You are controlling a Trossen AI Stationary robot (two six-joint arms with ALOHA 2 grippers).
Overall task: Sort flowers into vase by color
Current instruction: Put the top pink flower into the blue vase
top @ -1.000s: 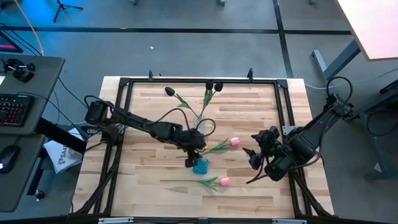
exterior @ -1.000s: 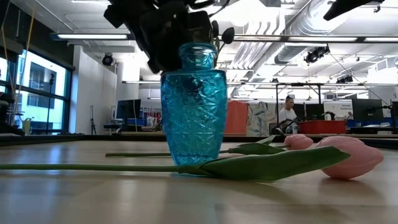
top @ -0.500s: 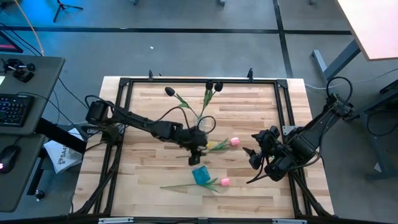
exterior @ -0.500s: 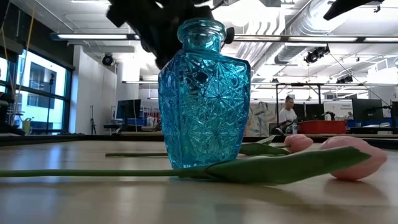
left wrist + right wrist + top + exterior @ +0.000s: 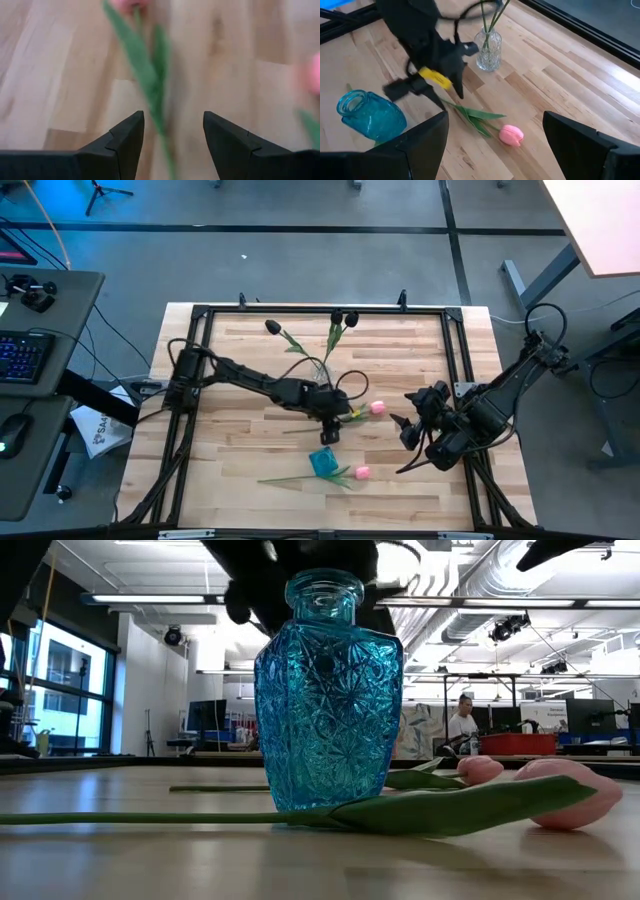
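Dark tulips (image 5: pixel 345 318) in clear vase (image 5: pixel 488 50); blue vase (image 5: pixel 322 462) empty.

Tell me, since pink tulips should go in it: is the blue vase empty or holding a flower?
Empty. The blue vase stands upright with nothing through its neck; both pink tulips lie on the table.
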